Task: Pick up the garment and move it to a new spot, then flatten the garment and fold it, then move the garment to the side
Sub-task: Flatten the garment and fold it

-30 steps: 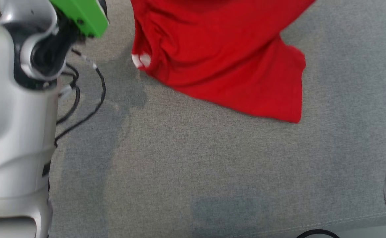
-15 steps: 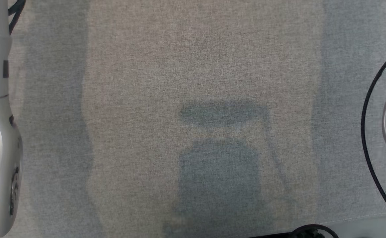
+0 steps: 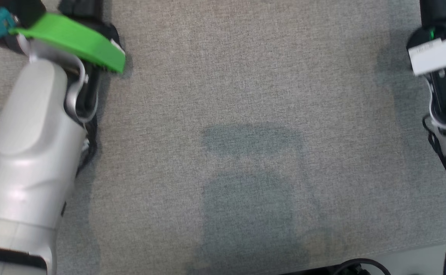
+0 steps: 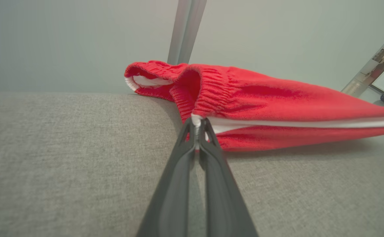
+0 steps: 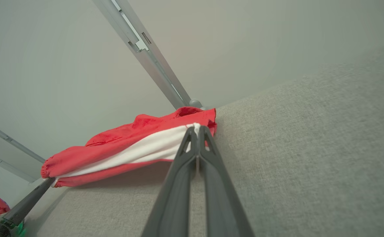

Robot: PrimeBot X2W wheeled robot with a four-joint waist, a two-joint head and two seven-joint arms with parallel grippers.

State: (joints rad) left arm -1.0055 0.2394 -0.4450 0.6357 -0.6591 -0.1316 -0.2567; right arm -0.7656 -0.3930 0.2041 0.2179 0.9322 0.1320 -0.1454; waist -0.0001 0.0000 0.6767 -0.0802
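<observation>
a: what are the pincers doing?
b: the left gripper (image 4: 197, 126) is clamping shut on the white-trimmed edge of the red garment (image 4: 261, 98), by the gathered waistband. the right gripper (image 5: 197, 130) is pinching its white stripe.
a: where is it sitting?
b: it's stretching between them, low over the grey cloth surface (image 3: 246, 95). i can't tell if it's touching.
a: and from the head?
b: pale forearms (image 3: 36, 133) and a green cover (image 3: 74, 38) are showing, with the frame edge cutting them off.

Grey fabric surface (image 3: 246, 95), metal bars (image 4: 185, 29)
</observation>
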